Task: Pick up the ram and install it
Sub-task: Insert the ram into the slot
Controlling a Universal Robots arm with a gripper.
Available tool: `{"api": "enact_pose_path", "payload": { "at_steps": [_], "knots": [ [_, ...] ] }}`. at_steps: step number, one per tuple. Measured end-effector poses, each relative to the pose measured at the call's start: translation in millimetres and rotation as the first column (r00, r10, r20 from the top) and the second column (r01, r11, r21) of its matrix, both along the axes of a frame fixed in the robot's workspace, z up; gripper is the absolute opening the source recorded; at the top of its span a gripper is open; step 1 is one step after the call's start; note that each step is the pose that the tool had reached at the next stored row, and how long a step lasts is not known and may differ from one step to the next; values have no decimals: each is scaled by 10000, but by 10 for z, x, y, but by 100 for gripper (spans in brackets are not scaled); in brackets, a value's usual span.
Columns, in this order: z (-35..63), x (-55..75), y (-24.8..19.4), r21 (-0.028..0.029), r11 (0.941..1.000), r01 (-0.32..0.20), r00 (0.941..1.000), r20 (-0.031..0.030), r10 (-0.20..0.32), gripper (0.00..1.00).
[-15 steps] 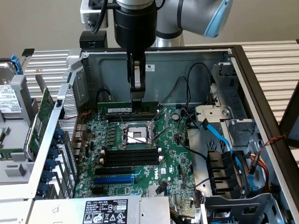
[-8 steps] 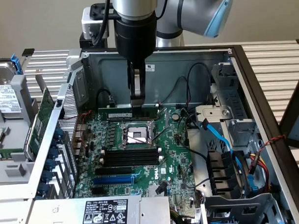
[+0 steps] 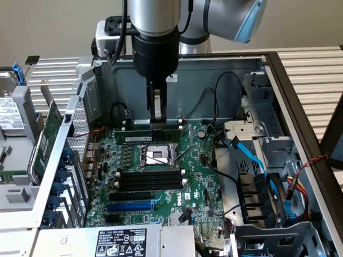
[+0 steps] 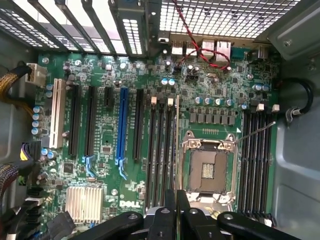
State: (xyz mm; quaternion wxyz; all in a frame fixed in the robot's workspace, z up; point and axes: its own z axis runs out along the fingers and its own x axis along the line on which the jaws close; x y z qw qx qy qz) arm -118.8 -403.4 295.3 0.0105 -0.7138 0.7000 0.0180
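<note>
The ram (image 3: 132, 135) is a long thin green stick, level across the open computer case, and my gripper (image 3: 156, 127) comes straight down from above and is shut on its middle. It hangs just over the motherboard (image 3: 198, 180) by the CPU socket (image 3: 158, 156). In the wrist view the ram (image 4: 177, 145) shows edge-on as a thin line running out from between my fingers (image 4: 170, 215). That line lies between the CPU socket (image 4: 207, 170) and the nearest black memory slots (image 4: 160, 150). A second bank of black memory slots (image 4: 255, 160) lies on the socket's other side.
The case walls (image 3: 218, 74) close in around the board. Blue and black cables (image 3: 255, 159) and drive bays crowd the exterior view's right. A blue expansion slot (image 3: 129, 206) and the power supply (image 3: 122, 245) lie nearer the front. A green expansion card (image 3: 41, 141) stands outside the case.
</note>
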Motion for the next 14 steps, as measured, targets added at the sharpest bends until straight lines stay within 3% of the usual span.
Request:
{"api": "enact_pose_path", "payload": {
  "at_steps": [10, 14],
  "knots": [
    [-79, 0, -25, -8, 9997, 253, 9997, 8, -253, 13],
    [-105, -1, -25, -8, 9995, 311, 9995, 96, -311, 13]
  ]
}}
